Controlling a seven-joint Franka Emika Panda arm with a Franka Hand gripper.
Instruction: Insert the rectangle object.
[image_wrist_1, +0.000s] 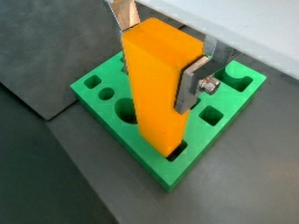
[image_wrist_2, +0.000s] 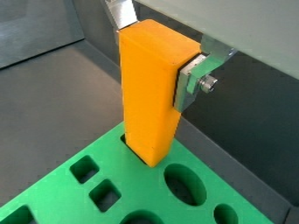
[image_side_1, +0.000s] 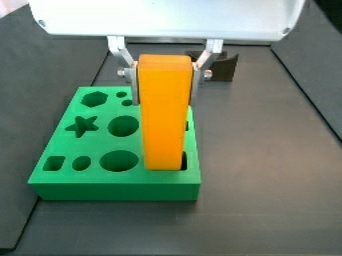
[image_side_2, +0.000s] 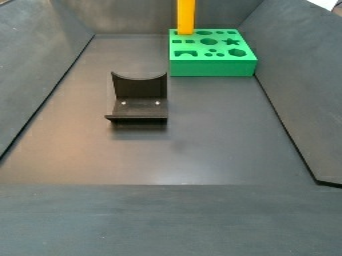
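Observation:
The rectangle object, a tall orange-yellow block, stands upright with its lower end in a slot at the edge of the green board. It also shows in the other wrist view and in both side views. My gripper is shut on the block near its top, one silver finger on each side. In a side view the gripper is out of the frame.
The green board has several other shaped holes: star, circles, hexagon, squares. The dark fixture stands on the grey floor away from the board, and shows behind the board in a side view. Sloped grey walls bound the floor.

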